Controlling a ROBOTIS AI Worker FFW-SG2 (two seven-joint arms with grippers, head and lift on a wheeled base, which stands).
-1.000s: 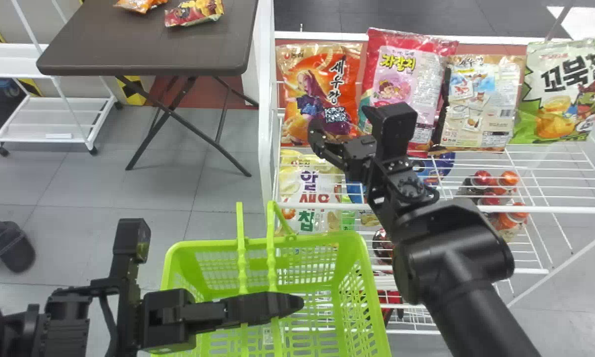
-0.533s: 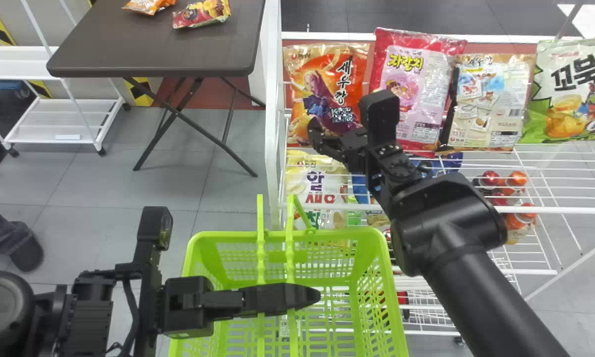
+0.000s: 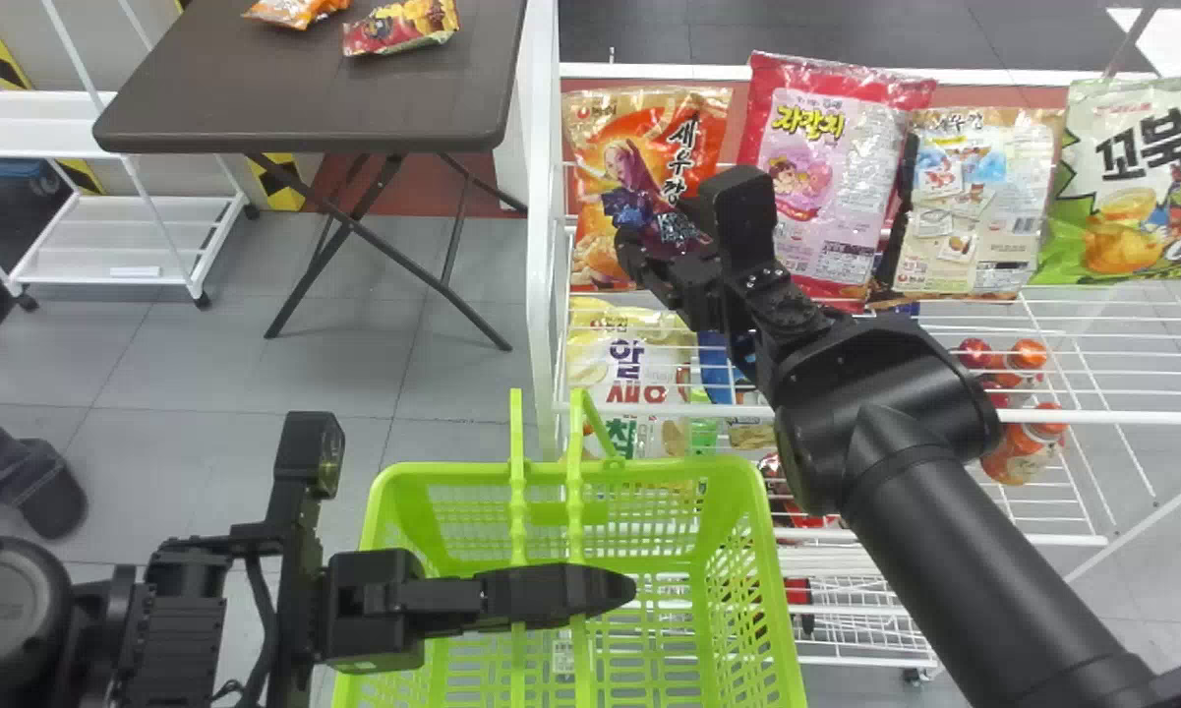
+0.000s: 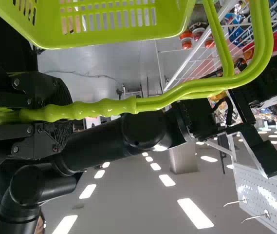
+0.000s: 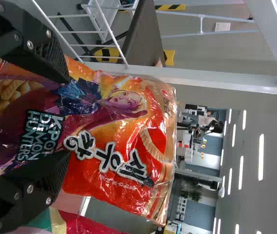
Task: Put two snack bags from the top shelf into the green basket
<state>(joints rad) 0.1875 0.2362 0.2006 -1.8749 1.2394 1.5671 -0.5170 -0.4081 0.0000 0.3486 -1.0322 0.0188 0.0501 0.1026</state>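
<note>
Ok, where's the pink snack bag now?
In the head view, the pink snack bag is right of the middle, on the top shelf, between the orange bag on its left and the beige bag.

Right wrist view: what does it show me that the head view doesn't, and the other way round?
Right wrist view only: the far room's ceiling lights, and the gap between the right gripper's jaws, which stand apart across the orange snack bag's front.

Head view only: the green basket, the left gripper at its handles, the green-and-white snack bag and the bottles.

Both: the orange snack bag, the right gripper, part or all of the pink snack bag, and the dark table.
</note>
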